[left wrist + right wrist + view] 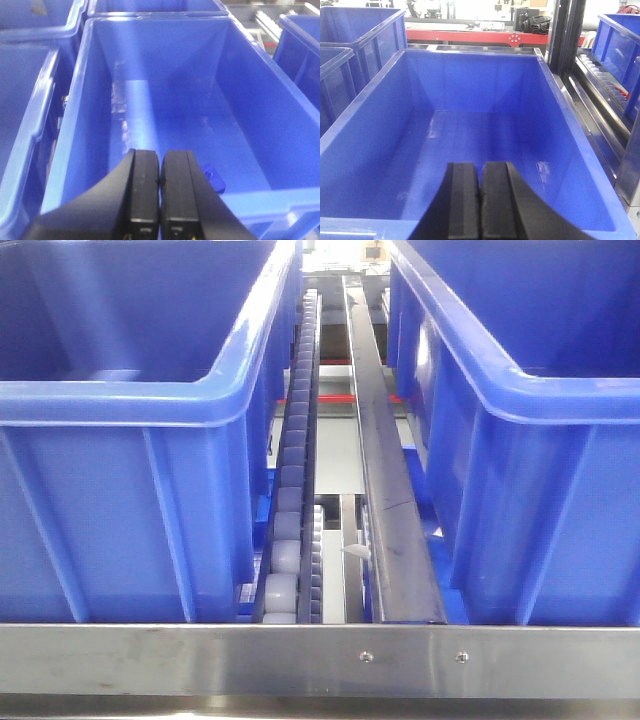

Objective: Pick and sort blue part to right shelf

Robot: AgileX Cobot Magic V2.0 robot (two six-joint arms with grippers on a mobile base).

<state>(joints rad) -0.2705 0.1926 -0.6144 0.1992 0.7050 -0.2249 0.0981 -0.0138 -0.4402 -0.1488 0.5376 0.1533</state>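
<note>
While both claws hang over big bins:
Left claw (159,200): shut tight, holding nothing.
Blue part (213,178): on the bin (150,80) floor, just right of the left claw, maybe touching it.
Right claw (480,205): shut, holding nothing.
Right shelf (300,660): steel rail, rollers (290,520).

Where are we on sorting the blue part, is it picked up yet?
Not yet, it seems. Done: the left end effector hangs over a bin holding the blue part on its floor. In hand: nothing; both end effectors are shut and empty, the right end effector over an empty bin. Left: grasp it, carry it to the right shelf.
</note>
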